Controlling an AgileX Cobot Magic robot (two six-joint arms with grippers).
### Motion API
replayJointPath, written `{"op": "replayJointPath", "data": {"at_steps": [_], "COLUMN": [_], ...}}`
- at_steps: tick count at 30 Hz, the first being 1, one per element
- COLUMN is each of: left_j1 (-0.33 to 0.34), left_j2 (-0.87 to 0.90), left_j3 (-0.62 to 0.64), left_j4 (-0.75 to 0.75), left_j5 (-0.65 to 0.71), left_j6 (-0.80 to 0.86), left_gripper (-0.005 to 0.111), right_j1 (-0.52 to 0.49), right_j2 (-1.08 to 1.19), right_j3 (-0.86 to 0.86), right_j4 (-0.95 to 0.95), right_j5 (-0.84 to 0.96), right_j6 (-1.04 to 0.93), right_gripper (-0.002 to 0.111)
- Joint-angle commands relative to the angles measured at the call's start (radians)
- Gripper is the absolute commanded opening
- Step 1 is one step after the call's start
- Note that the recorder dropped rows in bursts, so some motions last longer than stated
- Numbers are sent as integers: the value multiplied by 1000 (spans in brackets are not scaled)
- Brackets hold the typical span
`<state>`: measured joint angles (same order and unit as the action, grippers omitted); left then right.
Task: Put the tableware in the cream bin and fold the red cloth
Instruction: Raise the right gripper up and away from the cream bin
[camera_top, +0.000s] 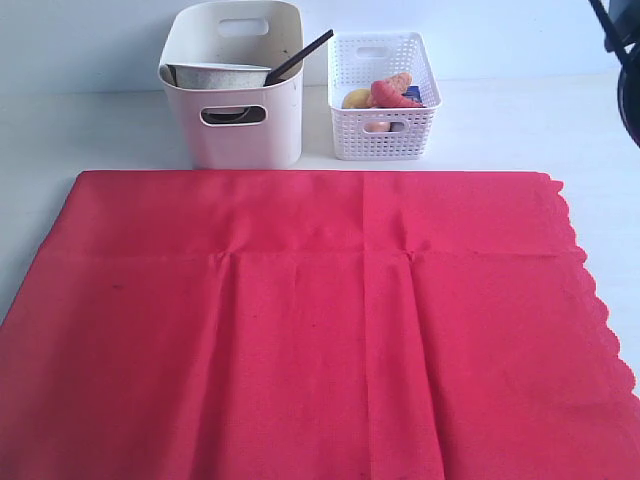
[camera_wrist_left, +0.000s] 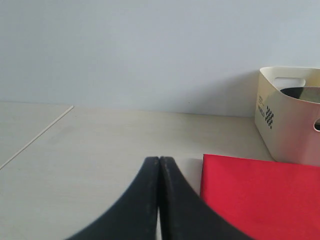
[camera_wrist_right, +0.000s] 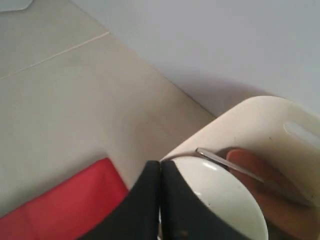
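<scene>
The red cloth (camera_top: 300, 330) lies spread flat over the near table, its scalloped edge on the right. Behind it stands the cream bin (camera_top: 245, 130) with tableware inside and a dark stick (camera_top: 300, 57) leaning out. In the right wrist view my right gripper (camera_wrist_right: 160, 163) is shut with nothing between its fingers, high up and away from the bin, with the pale bowl (camera_wrist_right: 225, 195), the steel knife (camera_wrist_right: 230, 164) and the brown plate (camera_wrist_right: 270, 185) seen beyond them. My left gripper (camera_wrist_left: 159, 159) is shut and empty above bare table beside a corner of the cloth (camera_wrist_left: 260, 195).
A white lattice basket (camera_top: 383, 128) holding food items stands just right of the cream bin. Part of a dark arm (camera_top: 625, 60) shows at the top right corner. Bare pale table runs behind and to both sides of the cloth.
</scene>
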<state>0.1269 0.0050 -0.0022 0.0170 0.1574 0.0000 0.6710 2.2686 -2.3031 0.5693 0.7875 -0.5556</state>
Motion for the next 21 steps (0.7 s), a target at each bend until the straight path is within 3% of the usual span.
{"op": "replayJointPath", "data": {"at_steps": [1,21], "left_j1": [2,2], "left_j2": [-5,-5], "left_j3": [2,2], "left_j4": [-6,-6], "left_j5": [-3,-3], "left_j6": [-7,-7], "left_gripper": [1,1], "right_j1": [1,-28], "right_j2": [-43,-56], "right_j3": [-5,-5], "right_j4": [-87,-136], "right_j5": [84,260], "right_j6": [47,88], "right_gripper": [0,0]}}
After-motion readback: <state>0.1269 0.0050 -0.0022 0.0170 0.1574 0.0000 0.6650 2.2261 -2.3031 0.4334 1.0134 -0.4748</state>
